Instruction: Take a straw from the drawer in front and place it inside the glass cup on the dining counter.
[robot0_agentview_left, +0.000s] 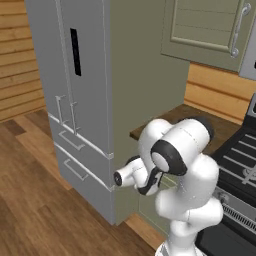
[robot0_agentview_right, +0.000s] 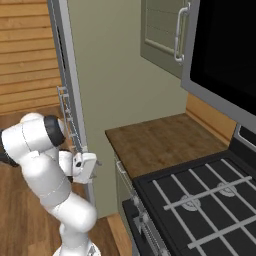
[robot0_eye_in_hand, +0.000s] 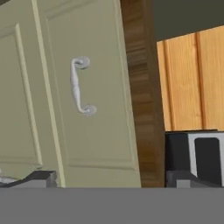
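Drawer (robot0_eye_in_hand: 89, 94) shut, straight ahead of pincer (robot0_eye_in_hand: 111, 178), apart; pincer tips spread.

Matt sage-green drawer (robot0_eye_in_hand: 87, 96) with glossy silver metal handle (robot0_eye_in_hand: 78, 86), beside brown wood-grain counter (robot0_eye_in_hand: 142, 87).

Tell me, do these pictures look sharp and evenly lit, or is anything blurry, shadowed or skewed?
Left base view: flat, even light, soft blocky edges on the fridge. Right base view: the dark panel at upper right is plain black, with no reflection. Hand view: rolled sideways, so the drawer front and its silver handle stand on end; the handle looks slightly blurred.
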